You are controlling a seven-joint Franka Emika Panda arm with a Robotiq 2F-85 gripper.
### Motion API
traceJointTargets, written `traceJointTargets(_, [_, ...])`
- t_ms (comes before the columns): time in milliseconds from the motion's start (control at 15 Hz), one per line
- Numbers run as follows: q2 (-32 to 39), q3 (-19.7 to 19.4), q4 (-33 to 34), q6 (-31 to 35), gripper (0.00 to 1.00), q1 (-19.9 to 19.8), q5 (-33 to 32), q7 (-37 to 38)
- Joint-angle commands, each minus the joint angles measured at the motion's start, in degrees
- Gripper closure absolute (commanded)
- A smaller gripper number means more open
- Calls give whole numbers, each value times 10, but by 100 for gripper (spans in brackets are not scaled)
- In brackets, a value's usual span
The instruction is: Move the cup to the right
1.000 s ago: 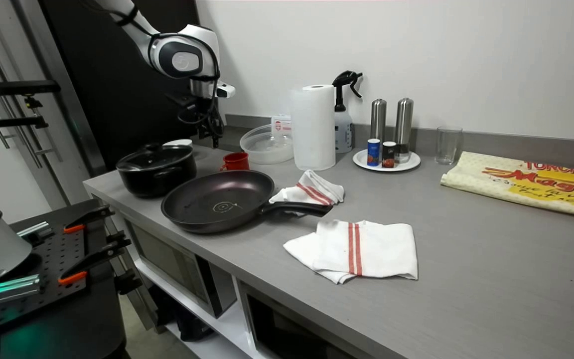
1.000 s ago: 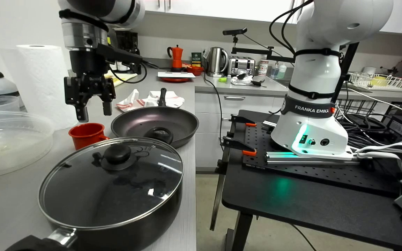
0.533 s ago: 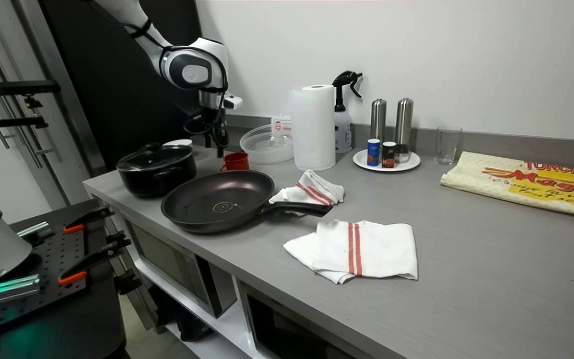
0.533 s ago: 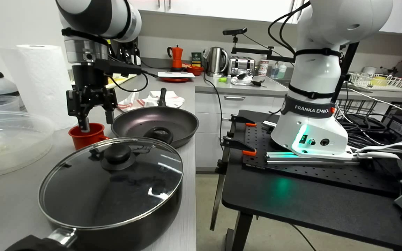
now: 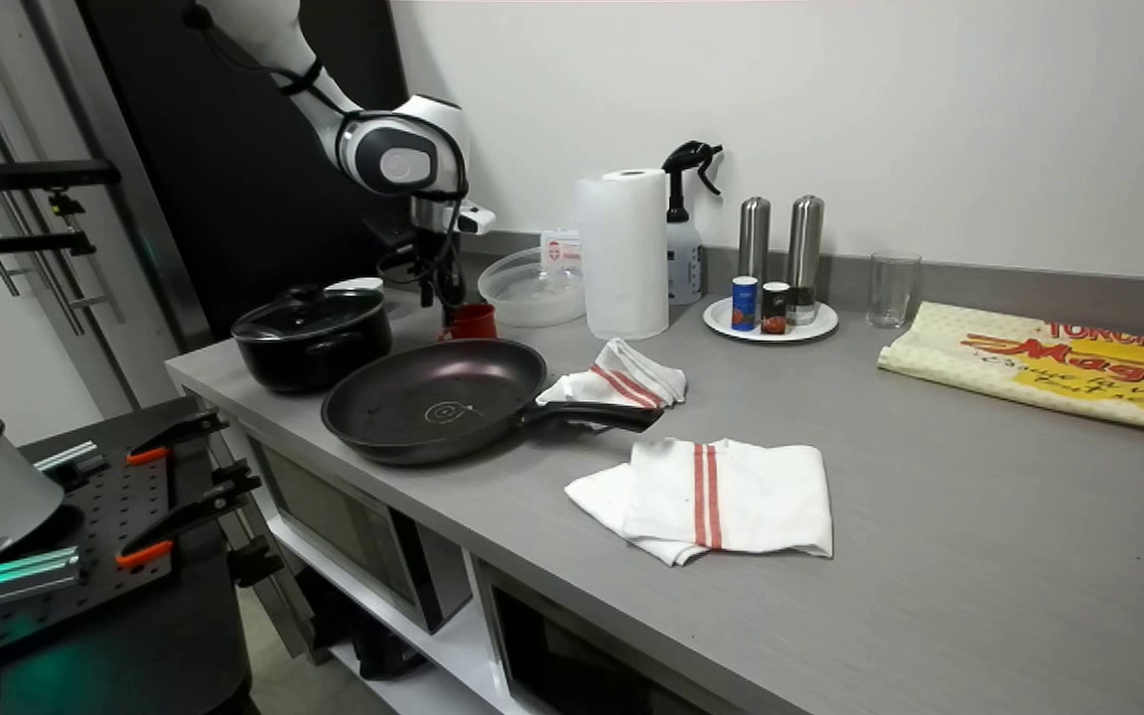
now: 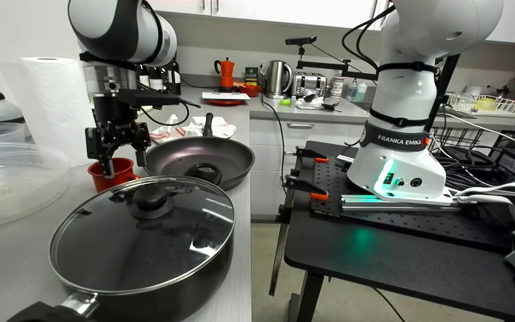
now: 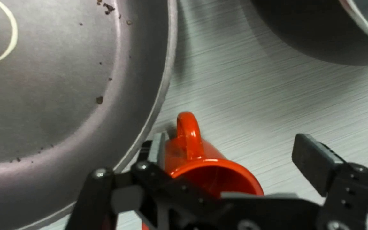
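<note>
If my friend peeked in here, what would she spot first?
Probably the big white arm, hanging over the counter. Next, the bright red cup, between the dark pan and the clear tub in an exterior view, with the open tool right at it. Then maybe the green light glowing on the arm's base.

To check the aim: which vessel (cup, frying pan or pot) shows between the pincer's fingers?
The red cup: the wrist view shows it between the fingers of the open pincer, with the frying pan and pot outside.
</note>
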Motion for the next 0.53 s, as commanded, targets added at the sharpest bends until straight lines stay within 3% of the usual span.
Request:
traceJointTargets(0, [24,-6,28,-2,0,8,-10,19])
traceJointTargets(467, [50,-11,48,-6,0,10,-14,22])
